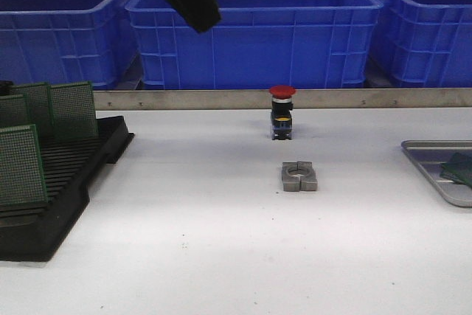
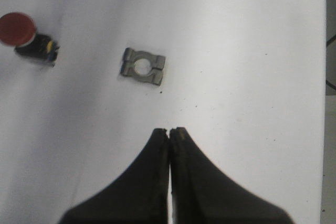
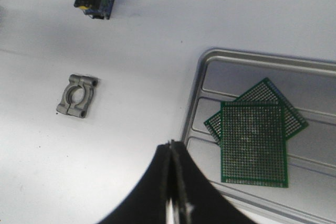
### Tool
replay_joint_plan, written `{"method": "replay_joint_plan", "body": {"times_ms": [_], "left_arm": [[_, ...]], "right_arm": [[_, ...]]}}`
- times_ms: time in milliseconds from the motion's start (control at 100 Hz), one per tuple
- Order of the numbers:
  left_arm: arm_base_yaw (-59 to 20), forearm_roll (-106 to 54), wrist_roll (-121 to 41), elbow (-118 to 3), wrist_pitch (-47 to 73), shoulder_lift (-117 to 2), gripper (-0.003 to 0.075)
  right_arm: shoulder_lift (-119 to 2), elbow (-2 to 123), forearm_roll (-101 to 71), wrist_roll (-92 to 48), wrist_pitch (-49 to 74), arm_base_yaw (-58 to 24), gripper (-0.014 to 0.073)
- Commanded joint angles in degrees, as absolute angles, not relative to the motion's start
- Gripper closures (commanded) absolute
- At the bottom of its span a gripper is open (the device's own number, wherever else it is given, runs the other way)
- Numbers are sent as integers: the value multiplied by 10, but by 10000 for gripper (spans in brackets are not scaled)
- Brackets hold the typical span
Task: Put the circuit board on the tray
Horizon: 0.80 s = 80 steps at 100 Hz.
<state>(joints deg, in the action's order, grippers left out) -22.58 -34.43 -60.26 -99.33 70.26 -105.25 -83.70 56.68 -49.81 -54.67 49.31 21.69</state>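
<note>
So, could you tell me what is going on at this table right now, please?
Neither arm is holding anything. The left gripper and the right gripper both have their fingers shut and empty above the white table. Two green perforated circuit boards lie overlapping on the flat silver-grey metal tray, and more stand in the black slotted plastic rack. A red-capped push button and a grey metal clamp block sit untouched.

Bright, even light (soft, grainy focus)
</note>
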Motion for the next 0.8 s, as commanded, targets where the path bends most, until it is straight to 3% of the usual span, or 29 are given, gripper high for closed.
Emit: {"method": "replay_joint_plan", "body": {"times_ms": [0,320,520,790], "left_arm": [[-204,-359,-551,-1003,736,-999,741],[-93,-402,-522,-881,668,-863,741],[-39,-402,-496,-749,511,-734,741],[-38,-410,-492,-555,311,-540,741]], "right_arm": [[-785,572,-517,-563,487,208,654],[-604,451,-517,-567,335,118,654],[-489,373,-517,-567,248,77,654],[-353,282,-517,-567,202,74,654]]}}
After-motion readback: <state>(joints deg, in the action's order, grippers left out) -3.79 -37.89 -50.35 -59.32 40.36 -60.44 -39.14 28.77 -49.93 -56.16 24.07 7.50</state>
